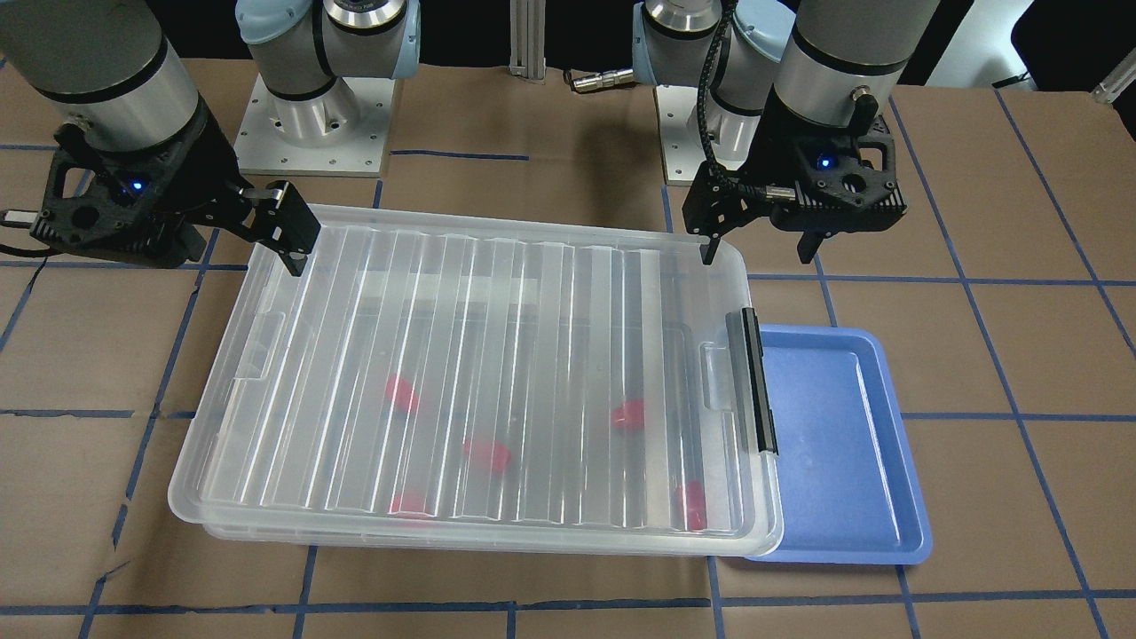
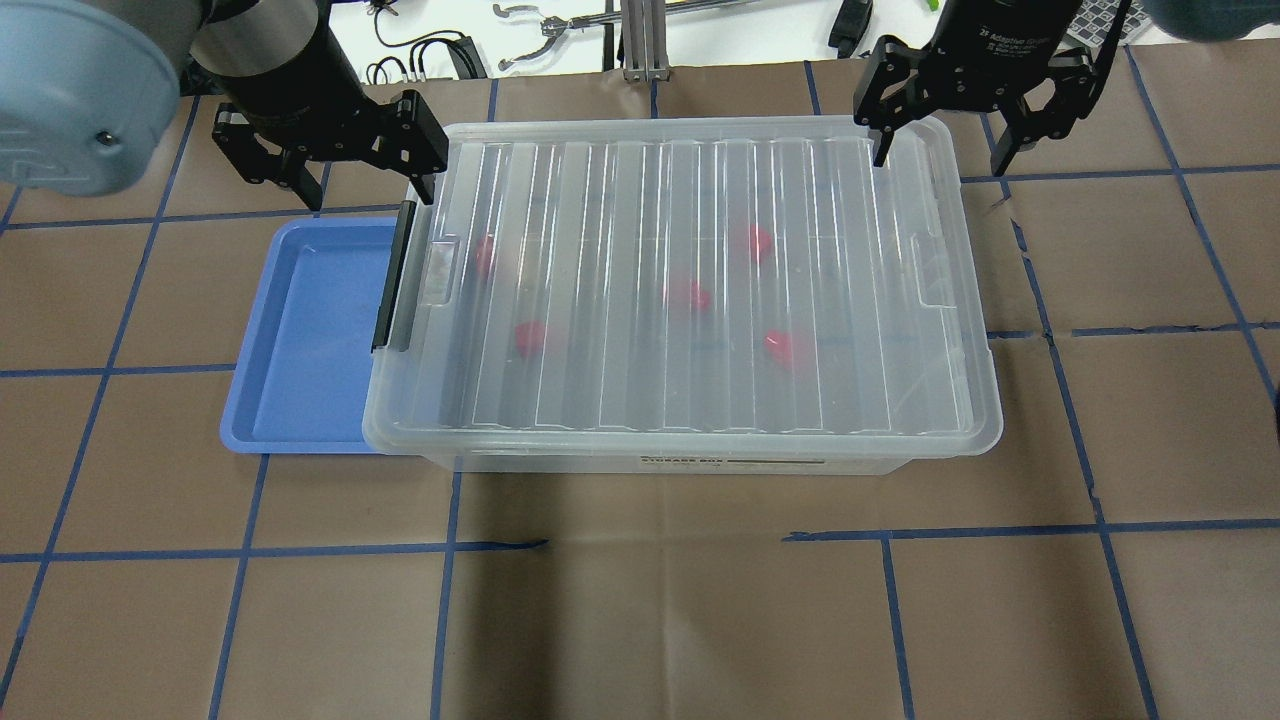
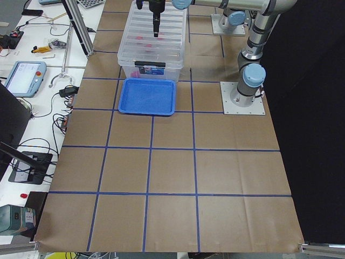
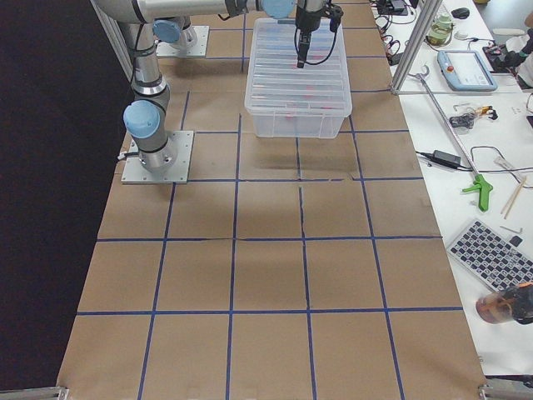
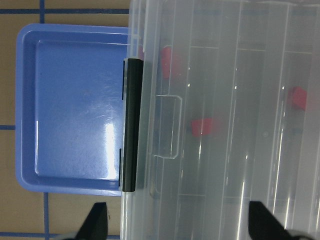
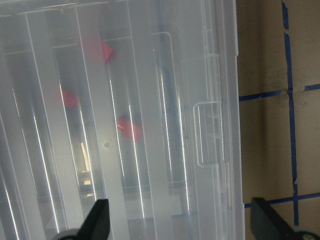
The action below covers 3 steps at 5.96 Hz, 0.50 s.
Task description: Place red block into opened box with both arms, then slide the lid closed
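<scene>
Papered table (image 2: 640,600); left pincer (image 2: 370,195), right pincer (image 2: 940,163) splayed, straddling lid (image 2: 620,380) corners.

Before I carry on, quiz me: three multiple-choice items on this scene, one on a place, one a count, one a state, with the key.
1. Where does the blue tray lie?
A. on the table at the end of the box with the black latch
B. at the opposite short end
C. inside the box

2. How many red blocks show through the lid?
A. two
B. five
C. nine

3. How does the lid stand?
A. lying flat over the box
B. propped upright against an arm
C. resting on the tray

Key: 1 A, the tray's bare floor shows beside the latch. 2 B, five red shapes show under the ribs. 3 A, its ribs span the box end to end.
</scene>
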### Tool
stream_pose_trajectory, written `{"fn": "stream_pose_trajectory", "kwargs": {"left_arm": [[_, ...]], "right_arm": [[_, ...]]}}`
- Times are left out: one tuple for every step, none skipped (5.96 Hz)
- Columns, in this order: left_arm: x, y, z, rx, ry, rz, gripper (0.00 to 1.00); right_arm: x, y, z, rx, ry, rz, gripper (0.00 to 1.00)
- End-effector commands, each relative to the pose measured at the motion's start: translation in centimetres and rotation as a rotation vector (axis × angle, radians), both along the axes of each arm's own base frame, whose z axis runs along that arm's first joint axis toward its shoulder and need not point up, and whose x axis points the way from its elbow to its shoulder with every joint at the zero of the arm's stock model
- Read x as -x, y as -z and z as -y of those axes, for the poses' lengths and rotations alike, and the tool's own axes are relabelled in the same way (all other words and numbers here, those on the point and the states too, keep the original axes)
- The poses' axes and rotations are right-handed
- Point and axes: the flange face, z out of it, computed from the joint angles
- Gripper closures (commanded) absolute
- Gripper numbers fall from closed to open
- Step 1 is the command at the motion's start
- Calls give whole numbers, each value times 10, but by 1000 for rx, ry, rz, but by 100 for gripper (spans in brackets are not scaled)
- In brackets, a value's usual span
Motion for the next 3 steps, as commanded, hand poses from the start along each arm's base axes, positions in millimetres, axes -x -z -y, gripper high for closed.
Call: {"fn": "stream_pose_trajectory", "kwargs": {"left_arm": [[0, 0, 1, 1, 0, -2, 2], [0, 0, 0, 2, 0, -2, 2], [0, 0, 1, 5, 0, -3, 2]], "right_arm": [[-1, 1, 1, 1, -2, 3, 0], [-1, 3, 1, -3, -2, 3, 0], [-1, 3, 1, -3, -2, 1, 0]]}}
